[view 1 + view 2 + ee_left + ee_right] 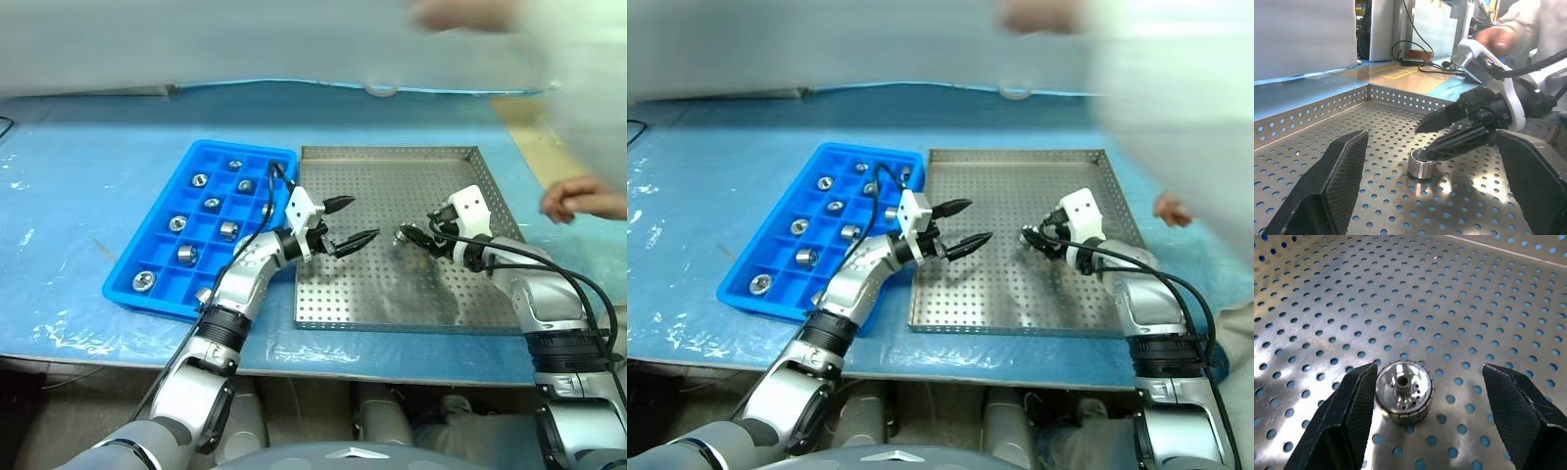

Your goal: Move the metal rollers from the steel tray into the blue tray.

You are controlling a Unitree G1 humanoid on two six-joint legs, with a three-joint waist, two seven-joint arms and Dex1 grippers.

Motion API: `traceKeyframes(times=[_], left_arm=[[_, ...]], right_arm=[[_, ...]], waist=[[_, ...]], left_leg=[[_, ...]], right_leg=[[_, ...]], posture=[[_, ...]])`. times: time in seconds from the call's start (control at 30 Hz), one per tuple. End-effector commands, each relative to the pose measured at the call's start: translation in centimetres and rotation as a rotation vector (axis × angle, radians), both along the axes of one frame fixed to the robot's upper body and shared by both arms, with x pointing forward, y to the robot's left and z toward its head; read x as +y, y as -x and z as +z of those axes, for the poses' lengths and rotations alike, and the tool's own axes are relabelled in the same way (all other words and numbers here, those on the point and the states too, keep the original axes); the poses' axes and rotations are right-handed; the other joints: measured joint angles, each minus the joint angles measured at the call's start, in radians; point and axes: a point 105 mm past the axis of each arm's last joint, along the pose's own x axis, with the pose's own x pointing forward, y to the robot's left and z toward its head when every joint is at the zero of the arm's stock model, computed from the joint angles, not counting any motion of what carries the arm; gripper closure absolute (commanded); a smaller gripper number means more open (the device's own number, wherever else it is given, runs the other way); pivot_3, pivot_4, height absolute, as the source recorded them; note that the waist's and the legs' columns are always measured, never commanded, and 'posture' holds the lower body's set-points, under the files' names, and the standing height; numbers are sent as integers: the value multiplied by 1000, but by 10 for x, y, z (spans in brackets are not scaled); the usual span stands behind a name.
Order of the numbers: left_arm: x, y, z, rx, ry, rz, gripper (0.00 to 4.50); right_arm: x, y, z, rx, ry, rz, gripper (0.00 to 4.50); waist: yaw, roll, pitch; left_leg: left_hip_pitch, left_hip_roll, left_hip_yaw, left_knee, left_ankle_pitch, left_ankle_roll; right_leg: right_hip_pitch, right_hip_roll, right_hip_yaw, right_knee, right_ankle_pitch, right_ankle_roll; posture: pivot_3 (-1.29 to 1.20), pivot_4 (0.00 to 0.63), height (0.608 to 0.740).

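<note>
- Right wrist view: the right gripper (pixel 1427 418) is spread wide around one metal roller (pixel 1403 397) lying on the steel tray (pixel 1459 298), one finger just beside it.
- Left gripper (pixel 350 223) hovers wide, empty, above that tray.
- Other rollers (pixel 228 230) sit in the blue tray (pixel 162 294).

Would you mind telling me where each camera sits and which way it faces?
Head pair: look forward and down at the steel tray, the blue tray and both arms.
Left wrist: along the open left hand, low across the tray, at one roller and the right hand.
Right wrist: down between the open right hand's fingers at that roller.
Both wrist views share it.
</note>
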Motion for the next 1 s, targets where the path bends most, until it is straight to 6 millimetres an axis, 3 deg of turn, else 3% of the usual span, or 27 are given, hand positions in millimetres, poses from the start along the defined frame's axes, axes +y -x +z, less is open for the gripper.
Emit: traceKeyframes(times=[0.03, 0.13, 0.27, 0.33, 0.5, 0.67, 0.8, 1.0], left_arm=[[2, 2, 7, -43, 7, -1, 153], [4, 2, 7, -44, 3, 4, 153], [13, 2, 5, -44, -8, 34, 153], [17, 2, 3, -42, -15, 46, 153], [27, 1, 4, -46, -21, 80, 153], [41, -1, 26, -48, 58, 147, 153], [63, 1, 43, -45, 114, 225, 153], [102, 17, 62, -40, 174, 346, 153]], right_arm=[[15, -5, 5, -30, -24, 36, 916], [24, -6, 0, -11, -34, 58, 916], [28, -10, -30, 90, 39, 49, 916], [29, -11, -33, 86, 47, 54, 1321], [37, -19, -15, 22, 10, 81, 2852], [59, -31, 22, -98, -108, 182, 2830], [97, -31, 55, -165, -291, 344, 2830], [156, -11, 66, -100, -424, 676, 2830]], waist=[[-1, 0, 0], [0, 0, 0], [2, 0, 0], [0, 0, 0], [1, 0, 0], [2, 0, 0], [5, -1, 0], [49, -1, 0]], left_leg=[[0, 0, 0, 0, 0, 0], [0, 0, 0, 0, 0, 0], [0, 0, 0, 1, 0, 0], [1, 0, 0, 1, 0, 0], [3, 0, 0, 1, 0, 0], [2, 0, 0, 1, 0, -1], [2, 1, 0, 1, 1, -1], [1, 2, -2, 1, 2, -3]], right_leg=[[0, 0, 0, 0, 0, 0], [0, 0, 0, 0, 0, 0], [0, 0, 0, 0, 0, 0], [1, 0, 0, 1, 0, 0], [2, 0, 0, 1, 0, -1], [0, 0, 0, 4, 0, -1], [-2, 0, 0, 8, 0, -2], [-4, 0, -3, 13, -2, -5]], posture=[[-174, 150, 740], [-161, 150, 740], [-138, 150, 740], [-118, 150, 740], [-81, 150, 740], [-18, 150, 740], [77, 150, 740], [263, 150, 740]])
